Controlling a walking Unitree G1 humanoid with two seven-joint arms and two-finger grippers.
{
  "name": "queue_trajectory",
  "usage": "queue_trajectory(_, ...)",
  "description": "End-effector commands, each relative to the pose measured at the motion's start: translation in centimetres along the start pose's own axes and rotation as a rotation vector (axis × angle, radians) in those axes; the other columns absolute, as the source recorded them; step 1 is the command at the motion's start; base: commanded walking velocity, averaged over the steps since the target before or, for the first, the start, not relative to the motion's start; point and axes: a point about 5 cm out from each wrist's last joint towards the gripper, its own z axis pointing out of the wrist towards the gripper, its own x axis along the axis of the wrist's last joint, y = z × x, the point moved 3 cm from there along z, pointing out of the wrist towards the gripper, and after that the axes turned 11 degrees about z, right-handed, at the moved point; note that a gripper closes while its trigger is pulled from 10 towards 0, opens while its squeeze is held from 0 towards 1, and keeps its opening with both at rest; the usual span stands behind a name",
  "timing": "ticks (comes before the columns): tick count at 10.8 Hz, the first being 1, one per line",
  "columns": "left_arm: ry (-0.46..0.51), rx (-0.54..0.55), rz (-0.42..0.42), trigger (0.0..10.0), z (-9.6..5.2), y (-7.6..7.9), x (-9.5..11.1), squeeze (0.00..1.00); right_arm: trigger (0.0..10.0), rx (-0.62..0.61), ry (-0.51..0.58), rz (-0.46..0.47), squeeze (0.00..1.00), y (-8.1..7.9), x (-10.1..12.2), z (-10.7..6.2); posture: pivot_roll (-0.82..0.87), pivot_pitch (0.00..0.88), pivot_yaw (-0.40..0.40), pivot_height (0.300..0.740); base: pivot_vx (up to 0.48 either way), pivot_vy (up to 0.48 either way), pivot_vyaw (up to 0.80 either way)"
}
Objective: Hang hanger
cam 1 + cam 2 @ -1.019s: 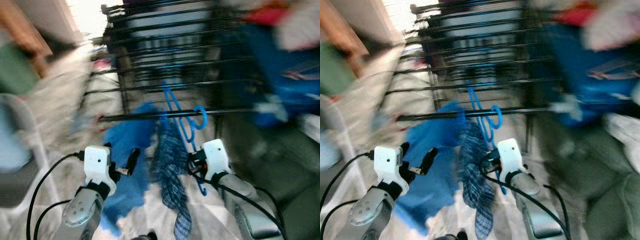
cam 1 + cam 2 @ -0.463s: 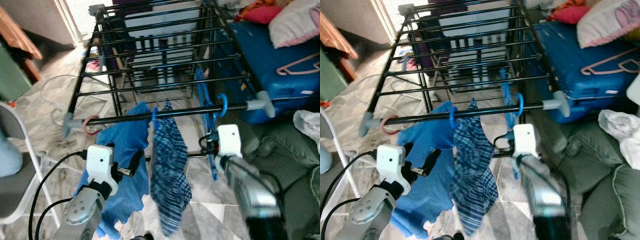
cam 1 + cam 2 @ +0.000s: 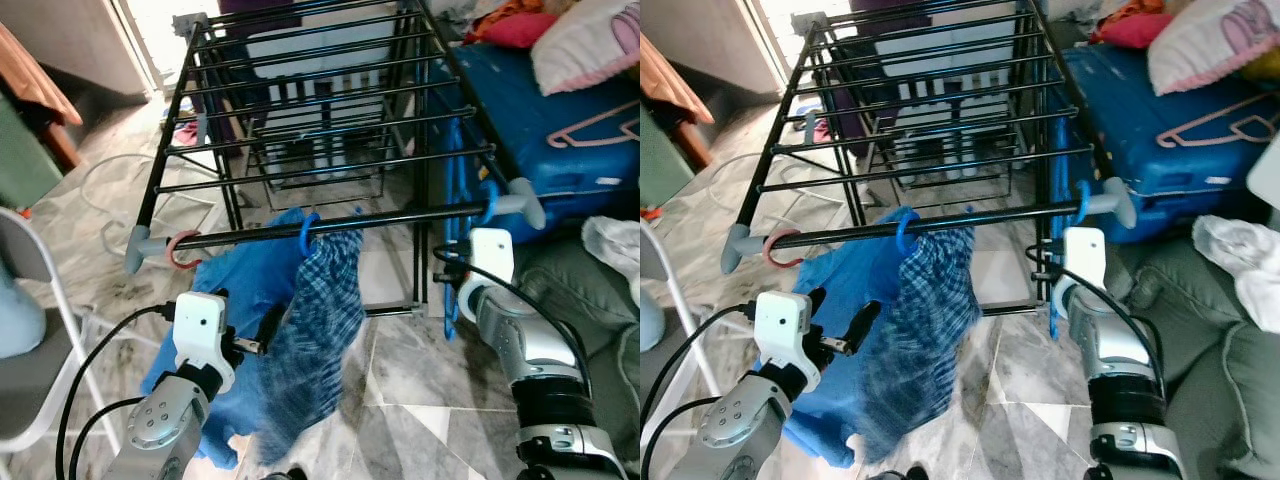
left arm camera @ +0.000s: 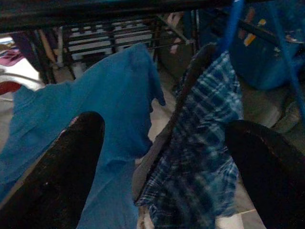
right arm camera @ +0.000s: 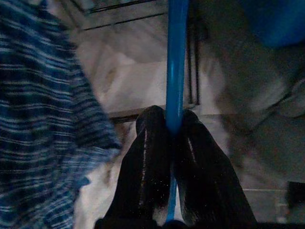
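the left gripper was raised in front of the robot, near the hanging clothes, its two black fingers spread wide apart with nothing between them. just beyond it a plain blue garment hung from a red hook on the front rail of the black drying rack, and beside that a blue checked garment hung from a blue hook on the same rail; its lower edge was blurred. the right gripper was at the right end of that rail, its fingers pressed together on the thin shaft of the blue hanger. the hanger's hook sat over the front rail close to the grey end cap, and the hanger's body hung down along the rack's right side. the floor below was pale marble tile. to the right of the rack lay a blue suitcase with a pink hanger on its lid, and behind it a pale pillow. a grey-green cushion lay nearer on the right. at the far left, a grey chair and a wooden table edge were seen
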Motion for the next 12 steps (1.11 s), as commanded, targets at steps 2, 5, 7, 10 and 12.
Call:
queue_trajectory(2, -0.018, -0.007, 0.001, 10.0, 0.0, -0.2, -0.3, 0.00, 10.0, 0.015, -0.087, 0.045, 0.00, -0.2, -1.8, 0.6, -0.12, 0.066, 0.132, 0.740, 0.000, 0.000, 0.00)
queue_trajectory(5, -0.022, -0.014, 0.004, 10.0, 0.2, -0.2, -0.4, 0.00, 10.0, 0.057, -0.130, 0.032, 0.00, -0.6, -3.0, 0.6, -0.12, 0.066, 0.133, 0.740, 0.000, 0.000, 0.00)
queue_trajectory(7, -0.022, -0.013, 0.001, 10.0, 0.2, -0.1, -0.4, 0.00, 10.0, 0.109, -0.086, -0.087, 0.00, -1.6, -2.4, 0.3, -0.12, 0.066, 0.133, 0.740, 0.000, 0.000, 0.00)
queue_trajectory(10, -0.024, -0.018, -0.003, 10.0, 0.2, 0.0, -0.4, 0.00, 10.0, 0.126, -0.099, -0.121, 0.00, -1.6, -3.2, 0.0, -0.12, 0.073, 0.131, 0.740, 0.000, 0.000, 0.00)
queue_trajectory(12, -0.024, -0.023, -0.006, 10.0, 0.3, 0.2, -0.4, 0.00, 10.0, 0.148, -0.068, -0.159, 0.86, -1.9, -2.9, -0.3, -0.13, 0.078, 0.130, 0.740, 0.000, 0.000, 0.00)
